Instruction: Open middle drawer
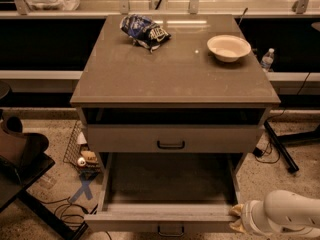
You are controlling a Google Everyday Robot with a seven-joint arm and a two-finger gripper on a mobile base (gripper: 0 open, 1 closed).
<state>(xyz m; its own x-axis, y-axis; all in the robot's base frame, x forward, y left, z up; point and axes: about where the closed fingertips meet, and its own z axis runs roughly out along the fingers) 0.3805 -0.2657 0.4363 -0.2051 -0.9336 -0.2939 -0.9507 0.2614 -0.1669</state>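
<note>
The middle drawer (165, 215) is pulled well out of the grey-beige cabinet (175, 74) toward the camera. Its shadowed inside holds nothing, and its small black loop handle (170, 230) shows at the bottom edge. My gripper (239, 218), on a white arm coming in from the lower right, sits at the right end of the drawer's front edge and touches it. The drawer above (172, 139), with its own black loop handle, is closed. A dark recess lies between that drawer and the cabinet top.
On the cabinet top lie a blue chip bag (145, 31) and a white bowl (229, 47). A water bottle (267, 59) stands behind at the right. A dark chair (20, 156), a wire basket (82, 151) and cables are on the floor at left. Black stand legs (280, 146) are at right.
</note>
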